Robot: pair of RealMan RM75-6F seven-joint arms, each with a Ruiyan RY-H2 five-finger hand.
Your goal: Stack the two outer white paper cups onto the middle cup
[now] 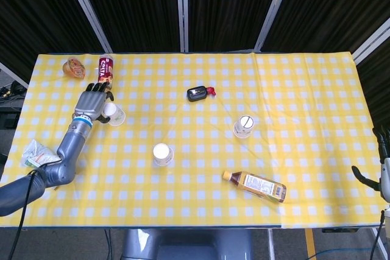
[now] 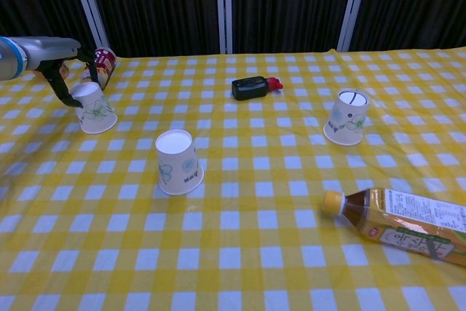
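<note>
The left hand [image 1: 93,103] arches over the left paper cup [image 1: 113,114], metal fingers [image 2: 69,95] closing around it. The middle cup [image 1: 162,153] and right cup [image 1: 244,125] (all tapered, white, inverted) stand well apart on the checked-cloth counter [image 1: 304,89]. The right hand [image 1: 384,168] hangs at the counter's edge, fingers apart.

Table [image 1: 304,89] fills mid frame. Middle cup [image 1: 162,153] sits left of centre; left cup [image 1: 114,114] up-left of it, right cup [image 1: 244,126] right of centre. Left hand [image 1: 92,103] just beside the left cup, on its left. Can [image 1: 106,70] and snack [image 1: 75,67] upper left, behind that cup. Small bottle [image 1: 198,93] centre-top. Tea bottle [image 1: 256,186] lies lower right of centre. Wrapper [image 1: 36,154] at left edge. Right hand [image 1: 384,168] at right edge.
</note>
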